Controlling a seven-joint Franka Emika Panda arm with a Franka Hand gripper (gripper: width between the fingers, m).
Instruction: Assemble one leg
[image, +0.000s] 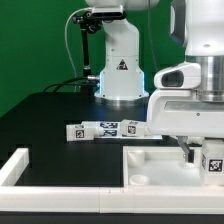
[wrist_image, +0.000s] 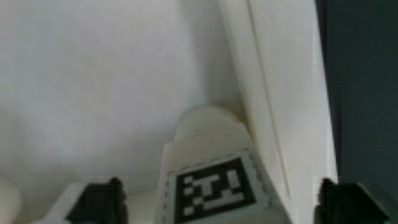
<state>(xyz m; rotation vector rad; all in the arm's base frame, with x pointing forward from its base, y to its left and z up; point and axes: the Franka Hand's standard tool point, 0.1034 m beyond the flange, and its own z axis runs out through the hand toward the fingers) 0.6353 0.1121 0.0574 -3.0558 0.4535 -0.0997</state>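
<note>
The leg (image: 212, 160) is a small white peg-block with a black-and-white tag. It stands in the large white tray (image: 150, 158) near its corner at the exterior view's right. My gripper (image: 200, 155) hangs straight over it. In the wrist view the leg (wrist_image: 217, 185) sits between my two dark fingertips (wrist_image: 103, 200), with a gap on each side. The gripper (wrist_image: 217, 208) is open around the leg and does not touch it. The tray's raised rim (wrist_image: 267, 80) runs just beside the leg.
The marker board (image: 105, 129) lies on the black table behind the tray. A white L-shaped bracket (image: 15, 165) sits at the front on the exterior view's left. The robot's white base (image: 120, 70) stands at the back. A green wall is behind.
</note>
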